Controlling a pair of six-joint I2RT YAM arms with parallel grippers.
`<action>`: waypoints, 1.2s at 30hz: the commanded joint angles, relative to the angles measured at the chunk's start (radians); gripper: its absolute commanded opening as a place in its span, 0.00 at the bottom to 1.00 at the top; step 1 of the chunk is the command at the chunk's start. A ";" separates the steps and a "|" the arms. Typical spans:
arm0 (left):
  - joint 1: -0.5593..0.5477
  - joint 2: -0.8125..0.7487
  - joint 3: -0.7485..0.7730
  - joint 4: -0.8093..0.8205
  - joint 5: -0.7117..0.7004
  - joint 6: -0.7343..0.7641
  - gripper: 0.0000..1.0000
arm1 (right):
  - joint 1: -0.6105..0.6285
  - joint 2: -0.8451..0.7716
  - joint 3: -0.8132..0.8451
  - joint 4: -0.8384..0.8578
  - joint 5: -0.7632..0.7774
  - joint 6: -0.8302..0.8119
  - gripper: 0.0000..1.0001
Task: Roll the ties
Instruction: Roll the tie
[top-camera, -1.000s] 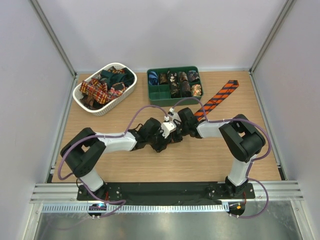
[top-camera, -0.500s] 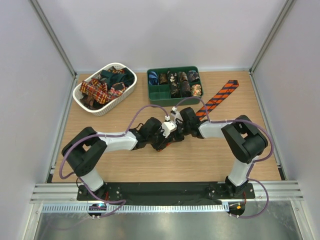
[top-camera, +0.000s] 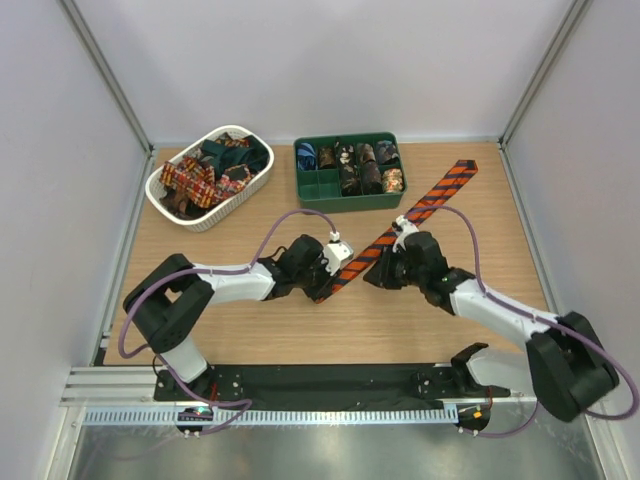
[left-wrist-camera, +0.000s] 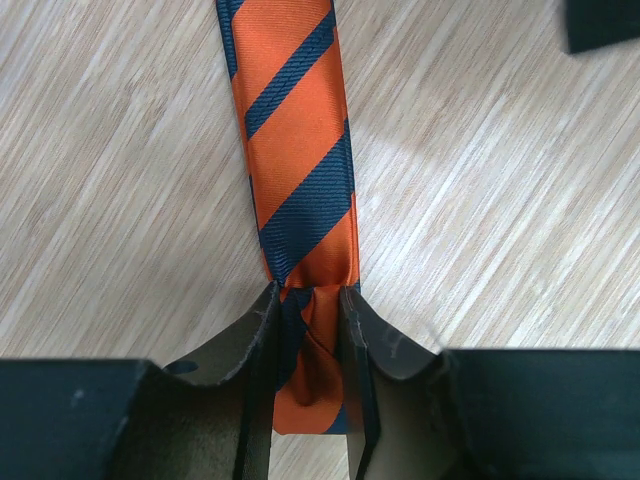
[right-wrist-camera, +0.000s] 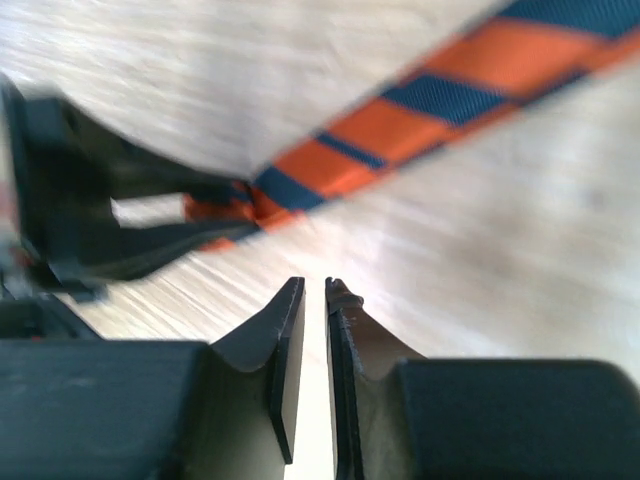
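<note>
Pale wood planks make up the table (top-camera: 400, 325), walled in by plain white panels on three sides. At the back left sits a white basket (top-camera: 210, 223) heaped with loose ties (top-camera: 205, 172) in red plaid and dark green; just to its right a green tray (top-camera: 340, 204) has rolled ties (top-camera: 365, 165) in most compartments, though two at its near left corner look bare. The striped tie (top-camera: 358, 260) (orange with dark diagonal bars) lies flat on the wood, running diagonally from its wide end near the tray's right corner down to its narrow end at mid-table. That narrow end is in the left gripper (top-camera: 323, 287). The left wrist view shows the left gripper (left-wrist-camera: 308, 340) pinched tight on the striped tie (left-wrist-camera: 295, 130), the cloth bunched and folded between the two pads while the rest stretches straight away over the grain. The right gripper (top-camera: 374, 276) sits low just to the right of the strip, beside it, its arm reaching in from the right side of the table. Its own camera is blurred, yet the right gripper (right-wrist-camera: 315, 295) plainly shows a thin gap between the fingers with nothing inside, and the striped tie (right-wrist-camera: 440, 95) crosses the view beyond them toward the left fingers.
</note>
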 joint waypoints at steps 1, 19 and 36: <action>-0.007 0.014 -0.010 -0.049 0.004 -0.007 0.29 | 0.083 -0.130 -0.076 -0.077 0.176 0.017 0.20; -0.007 0.050 0.033 -0.092 0.002 -0.015 0.29 | 1.097 -0.025 0.084 -0.057 1.001 -0.342 0.16; -0.007 0.074 0.078 -0.157 -0.004 -0.029 0.29 | 1.094 0.893 0.836 -0.659 1.247 -0.400 0.29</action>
